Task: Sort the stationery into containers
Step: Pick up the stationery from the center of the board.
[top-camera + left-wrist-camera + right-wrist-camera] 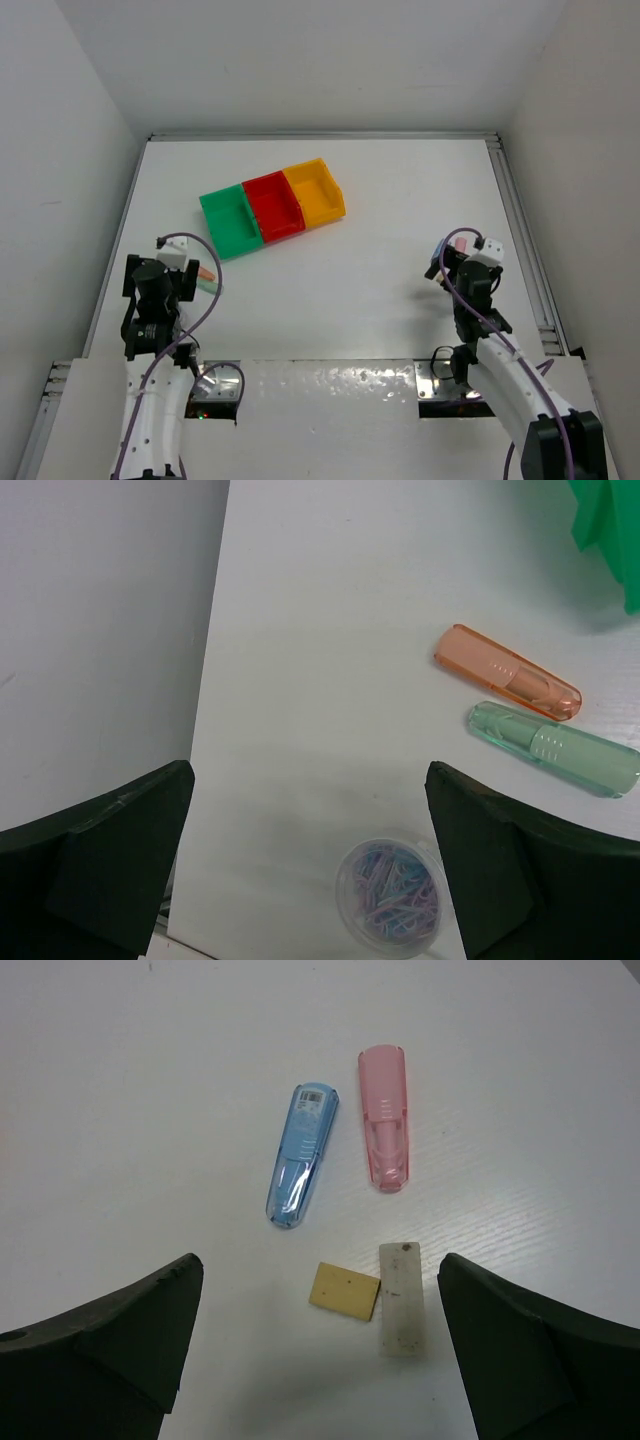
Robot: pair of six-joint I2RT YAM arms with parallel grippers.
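Left gripper (310, 815), right gripper (320, 1265): jaws wide apart, nothing held. Clip tub (392, 890) lies nearest the left; probably best straddled squarely, then closed on gently.

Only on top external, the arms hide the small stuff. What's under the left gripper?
Observer: An orange translucent case and a green translucent case, lying side by side, not touching.
Operator: Anything else there?
Observer: A clear round tub of paper clips, nearer the camera, between the open fingers of the left gripper.
Operator: Right side?
Observer: A blue case, a pink case, a tan block and a white block on the table below the open right gripper. Nothing is held.
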